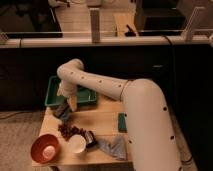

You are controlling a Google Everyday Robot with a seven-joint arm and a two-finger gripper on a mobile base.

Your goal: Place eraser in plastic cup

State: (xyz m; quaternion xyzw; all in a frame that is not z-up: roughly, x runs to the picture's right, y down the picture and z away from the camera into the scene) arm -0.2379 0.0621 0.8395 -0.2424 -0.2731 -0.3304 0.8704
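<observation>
Pretty chunky arm point(102, 86), all covered in smooth off-white shells, with small dark holes dotted along it. A tan wrist piece point(72, 102) is seen near the end. The dark gripper point(63, 111) is found just in front of the green tray point(56, 84).

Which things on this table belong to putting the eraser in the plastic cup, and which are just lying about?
Belongs to the job: plastic cup, beside the orange bowl; gripper, at the green tray's front edge. The eraser cannot be picked out for certain.
Just lying about: orange bowl; green tray; grey cloth; dark red cluster; green pad.
</observation>
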